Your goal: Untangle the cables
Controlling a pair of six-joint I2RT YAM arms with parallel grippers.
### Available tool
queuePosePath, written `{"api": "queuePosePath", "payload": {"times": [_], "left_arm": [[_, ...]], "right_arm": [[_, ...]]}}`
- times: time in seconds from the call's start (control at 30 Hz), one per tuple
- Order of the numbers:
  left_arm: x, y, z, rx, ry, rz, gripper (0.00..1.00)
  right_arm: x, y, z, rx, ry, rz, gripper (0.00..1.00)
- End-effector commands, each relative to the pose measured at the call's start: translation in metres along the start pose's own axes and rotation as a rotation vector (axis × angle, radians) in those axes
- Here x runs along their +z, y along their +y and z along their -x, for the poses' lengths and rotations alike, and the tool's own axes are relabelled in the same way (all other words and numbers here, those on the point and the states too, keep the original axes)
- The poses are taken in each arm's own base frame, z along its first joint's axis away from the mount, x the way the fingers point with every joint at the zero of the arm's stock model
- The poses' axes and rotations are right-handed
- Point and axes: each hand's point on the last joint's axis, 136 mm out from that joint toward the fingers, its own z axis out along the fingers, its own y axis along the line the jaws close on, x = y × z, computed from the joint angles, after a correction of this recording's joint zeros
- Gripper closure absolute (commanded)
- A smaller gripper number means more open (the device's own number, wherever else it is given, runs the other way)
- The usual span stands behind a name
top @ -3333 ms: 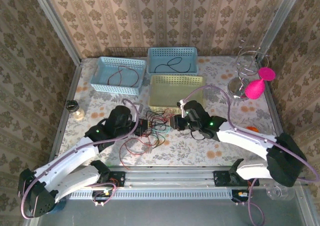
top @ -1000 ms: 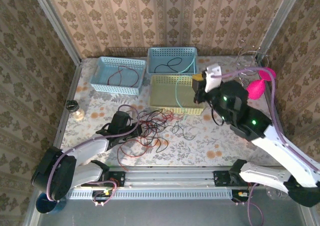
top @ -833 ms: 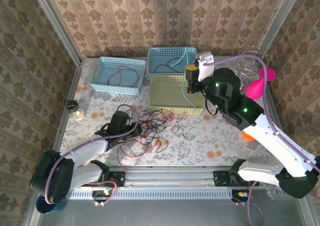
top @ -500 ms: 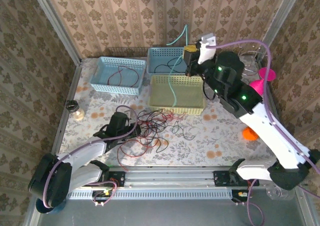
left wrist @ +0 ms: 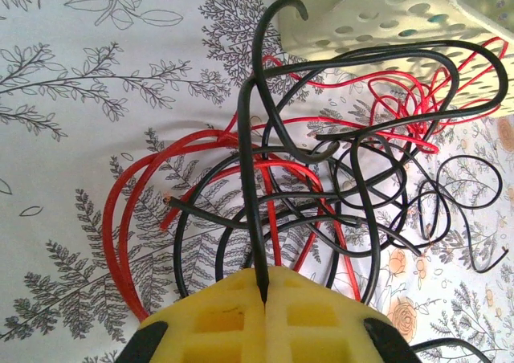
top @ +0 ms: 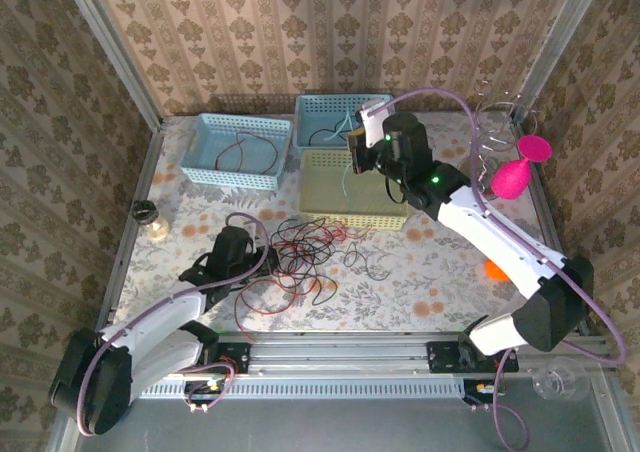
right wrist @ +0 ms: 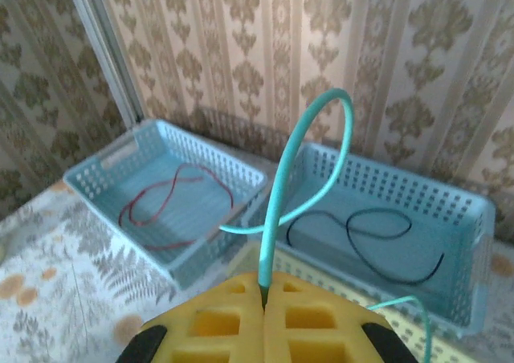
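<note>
Down at the table [top: 440, 292], the left gripper [left wrist: 265, 287] had its yellow pads pressed together on a black cable [left wrist: 250, 186], which ran straight out of the seam between them and hooked over at its far end. Right in front of it lay the tangle [top: 305, 260], loops of red and black wire piled over one another on the flowered cloth, its far edge just beside the front wall of the cream basket [left wrist: 361, 18]. And up at the back, the right gripper [right wrist: 265, 295] was raised above the baskets, pads closed tight on the pale green cable [right wrist: 289, 162]! That cable stood up from the pinch, curled over in a loop at the top, and from the overhead camera it trailed down [top: 346, 177] from the gripper into the cream basket. Beyond the gripper sat the left blue basket [right wrist: 104, 158] with a lone red cable [right wrist: 173, 194] lying loose on its floor. Next to it was the rear blue basket [right wrist: 462, 210], holding a second black cable [right wrist: 377, 226], curved and flat on the bottom. The two arms were well apart, the left at the heap near the front, the right over the baskets.
</note>
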Motion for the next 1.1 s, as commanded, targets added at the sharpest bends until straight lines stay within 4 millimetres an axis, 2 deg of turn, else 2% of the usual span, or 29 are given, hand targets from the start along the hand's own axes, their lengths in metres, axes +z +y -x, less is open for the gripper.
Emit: {"api": "queuePosePath", "payload": {"times": [0.0,0.07,0.13,0.2,0.23,0.3,0.4,0.57,0.6,0.67,0.77,0.83,0.97,1.03,1.07], "left_arm": [[-0.003,0.007,-0.005,-0.010,0.002,0.023,1.00],[-0.005,0.006,-0.003,-0.005,-0.003,0.021,1.00],[-0.006,0.005,-0.002,-0.001,-0.004,0.022,1.00],[-0.007,0.004,0.000,0.000,-0.009,0.019,1.00],[-0.007,0.003,0.001,0.002,-0.011,0.017,1.00],[-0.007,0.003,0.002,0.000,-0.013,0.016,1.00],[-0.007,0.002,0.002,0.000,-0.012,0.015,1.00],[-0.009,0.001,0.002,0.009,-0.008,0.010,1.00],[-0.008,0.001,0.002,0.013,-0.008,0.010,1.00],[-0.006,0.001,0.000,0.038,-0.001,0.008,1.00],[0.000,0.002,-0.002,0.045,0.022,0.003,1.00],[0.003,-0.001,-0.001,0.040,0.033,-0.006,1.00],[0.008,-0.005,0.002,0.028,0.047,-0.014,1.00],[0.009,-0.007,0.004,0.024,0.053,-0.016,0.92],[0.008,-0.008,0.005,0.025,0.055,-0.014,0.83]], "right_arm": [[0.018,-0.009,-0.060,0.004,0.173,-0.043,0.58],[0.012,-0.020,-0.069,0.021,0.185,-0.103,0.49],[0.002,-0.018,-0.068,0.028,0.161,-0.082,0.46],[-0.004,-0.018,-0.071,0.043,0.156,-0.077,0.45],[-0.017,-0.019,-0.063,0.060,0.128,-0.080,0.45],[-0.025,-0.020,-0.067,0.086,0.128,-0.088,0.46],[-0.039,-0.010,-0.080,0.125,0.134,-0.048,0.48],[-0.056,0.011,-0.124,0.147,0.184,0.001,0.48],[-0.058,0.014,-0.134,0.152,0.200,0.011,0.46],[-0.061,0.019,-0.154,0.182,0.236,0.022,0.32],[-0.064,0.026,-0.180,0.208,0.293,0.050,0.33],[-0.067,0.033,-0.191,0.219,0.312,0.098,0.34],[-0.067,0.053,-0.199,0.248,0.328,0.201,0.40],[-0.065,0.056,-0.202,0.235,0.344,0.190,0.42],[-0.063,0.059,-0.204,0.227,0.356,0.188,0.42]]}}
